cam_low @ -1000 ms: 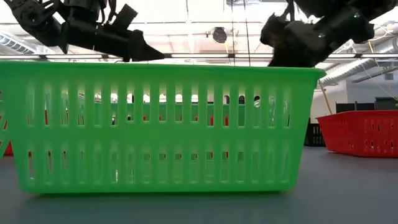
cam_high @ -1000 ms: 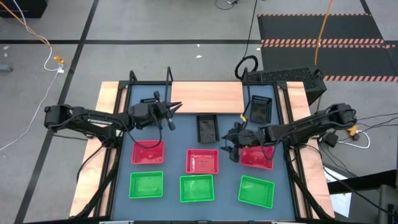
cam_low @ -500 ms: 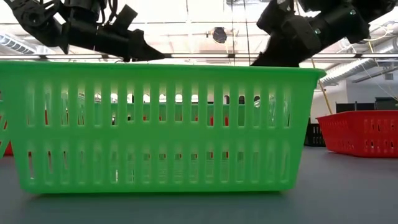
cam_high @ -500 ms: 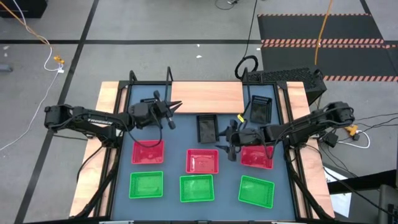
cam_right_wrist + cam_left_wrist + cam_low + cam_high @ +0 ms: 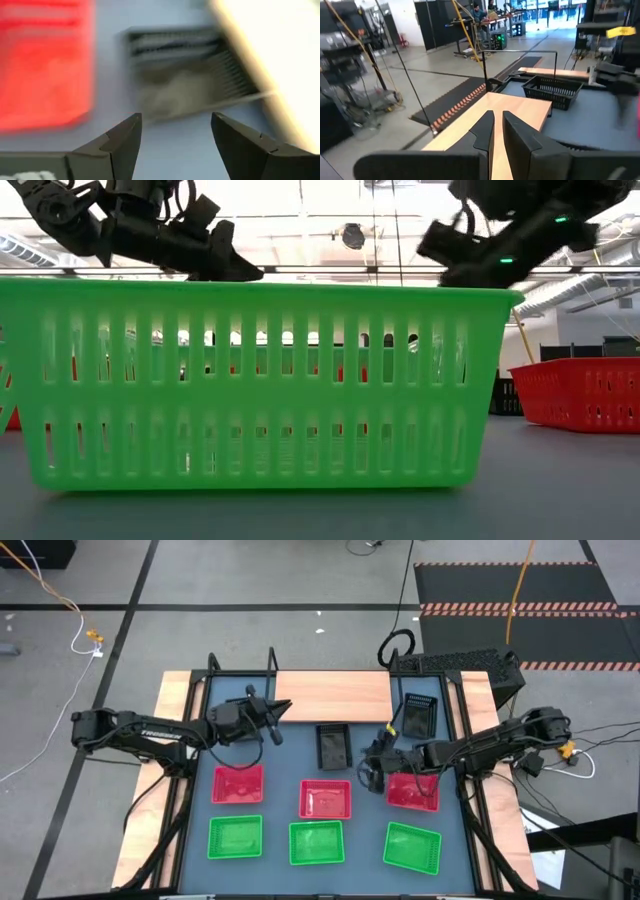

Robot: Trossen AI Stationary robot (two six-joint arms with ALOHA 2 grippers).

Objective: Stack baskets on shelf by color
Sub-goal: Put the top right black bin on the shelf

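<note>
High view: right gripper point(image 5: 372, 768) hovers mid-frame, fingers spread and empty, beside a black basket point(image 5: 332, 746) below the shelf point(image 5: 330, 692).
Left gripper point(image 5: 282, 712), fingers nearly together, sits at the shelf's left end; red and green baskets line the lower frame.

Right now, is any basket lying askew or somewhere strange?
Nothing is spilled or damaged. Only two black baskets are visible in the high view, one sitting farther back than the other; a third is not seen. The bottom-right green basket is slightly rotated. The shelf holds no basket yet.
</note>
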